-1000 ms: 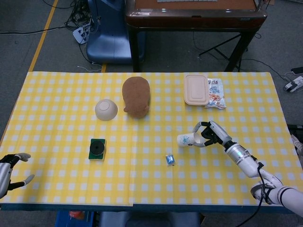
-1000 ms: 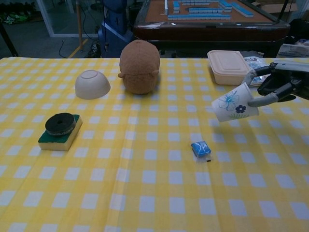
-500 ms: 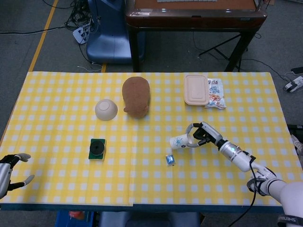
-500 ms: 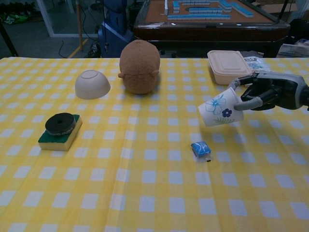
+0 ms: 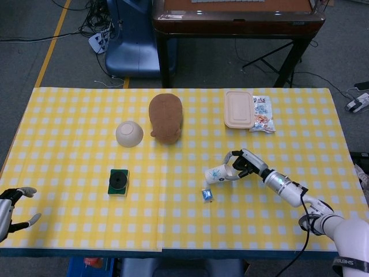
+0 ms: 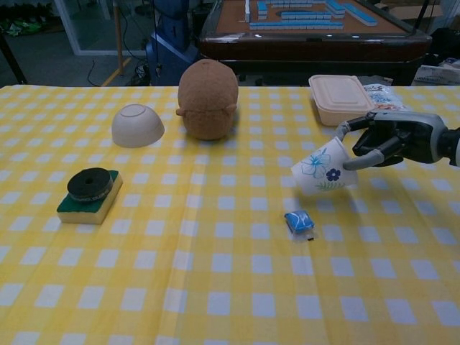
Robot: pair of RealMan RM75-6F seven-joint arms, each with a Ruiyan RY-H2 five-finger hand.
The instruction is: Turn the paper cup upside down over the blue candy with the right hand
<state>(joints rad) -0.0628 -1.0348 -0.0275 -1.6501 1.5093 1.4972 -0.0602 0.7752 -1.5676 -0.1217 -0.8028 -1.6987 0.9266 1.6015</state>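
A white paper cup point(image 5: 217, 173) point(image 6: 321, 169) with blue flowers hangs tilted on its side, base toward the left and slightly down. My right hand point(image 5: 242, 164) point(image 6: 388, 138) grips it by the rim end. The cup is above and a little to the right of the blue candy point(image 5: 207, 195) point(image 6: 298, 221), which lies on the yellow checked cloth, apart from the cup. My left hand point(image 5: 11, 205) hovers at the table's front left corner, fingers apart, holding nothing; the chest view does not show it.
An upturned cream bowl point(image 5: 129, 133) point(image 6: 136, 124), a brown plush lump point(image 5: 166, 118) point(image 6: 208, 98), a green sponge with a black disc point(image 5: 119, 182) point(image 6: 90, 194), a beige lidded box point(image 5: 238, 108) point(image 6: 341, 99) and a snack bag point(image 5: 262, 113) lie on the table.
My right hand has carried the cup leftward and lower, closer to the blue candy, tipping its base further down. The left hand has not moved.
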